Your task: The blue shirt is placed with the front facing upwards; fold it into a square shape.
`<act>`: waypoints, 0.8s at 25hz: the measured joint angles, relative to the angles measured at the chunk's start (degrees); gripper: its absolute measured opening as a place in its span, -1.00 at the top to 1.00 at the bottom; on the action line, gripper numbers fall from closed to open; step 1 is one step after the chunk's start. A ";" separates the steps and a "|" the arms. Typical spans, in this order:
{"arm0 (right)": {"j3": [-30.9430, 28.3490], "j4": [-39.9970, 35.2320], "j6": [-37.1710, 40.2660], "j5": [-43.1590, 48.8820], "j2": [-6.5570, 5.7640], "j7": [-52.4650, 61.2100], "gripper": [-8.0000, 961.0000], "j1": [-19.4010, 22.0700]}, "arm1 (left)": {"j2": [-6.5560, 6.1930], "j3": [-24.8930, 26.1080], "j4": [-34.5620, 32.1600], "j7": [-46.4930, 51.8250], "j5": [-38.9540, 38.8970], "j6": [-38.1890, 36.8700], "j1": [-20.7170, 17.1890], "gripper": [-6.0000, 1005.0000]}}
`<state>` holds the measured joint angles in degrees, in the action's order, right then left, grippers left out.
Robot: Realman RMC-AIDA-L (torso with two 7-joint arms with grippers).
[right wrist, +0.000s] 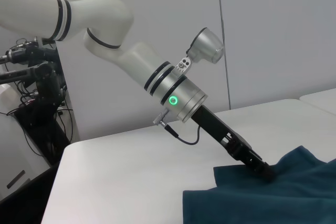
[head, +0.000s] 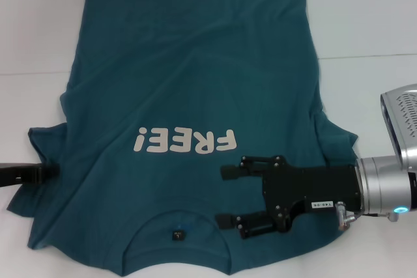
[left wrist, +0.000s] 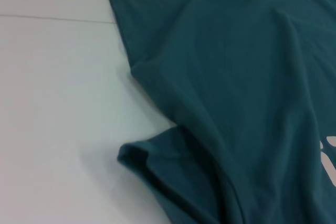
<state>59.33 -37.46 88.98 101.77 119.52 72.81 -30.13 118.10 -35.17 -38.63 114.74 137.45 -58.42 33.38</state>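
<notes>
Teal-blue cotton, the blue shirt (head: 189, 96) lies flat on the white table (head: 378, 24), collar nearest the robot; the right gripper (head: 228, 196) hovers spread beside the collar, the left gripper (head: 45, 172) clamps the left sleeve.

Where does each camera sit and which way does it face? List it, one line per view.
Head view: from above, looking down at the blue shirt on the white table; right gripper open over the shirt, left gripper at the sleeve.
Left wrist view: close over the shirt's sleeve and table; no robot parts show.
Right wrist view: low, looking across the table at the left arm, its gripper on the shirt edge.
Shared: shirt and table in all views.
</notes>
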 joint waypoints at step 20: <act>-0.43 -1.22 0.12 -0.22 0.00 1.31 -0.91 0.65 | 2.31 -1.03 -9.93 3.87 0.51 -1.54 -1.93 0.92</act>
<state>58.90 -38.67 89.10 101.55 119.52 74.13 -29.49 120.41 -36.19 -48.57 118.61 137.96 -59.96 31.45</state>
